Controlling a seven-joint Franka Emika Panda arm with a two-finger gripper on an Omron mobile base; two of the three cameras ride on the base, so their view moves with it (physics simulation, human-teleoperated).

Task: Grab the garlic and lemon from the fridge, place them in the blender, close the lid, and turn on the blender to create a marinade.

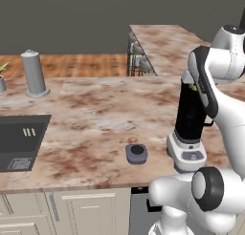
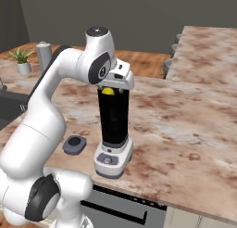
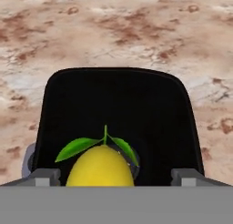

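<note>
The blender stands near the counter's front edge, a tall black jar on a light base, with its mouth uncovered. My gripper hangs just over that mouth. The lemon, yellow with green leaves, sits between my fingers at the jar's top. There is a gap on each side of it, so the jaws stand open. The lid lies flat on the counter left of the blender. The garlic is hidden and the fridge is out of view.
A grey cylinder canister stands at the far left of the marble counter. A dark sink is set in at the left. A potted plant is beside the canister, and grey stools stand behind.
</note>
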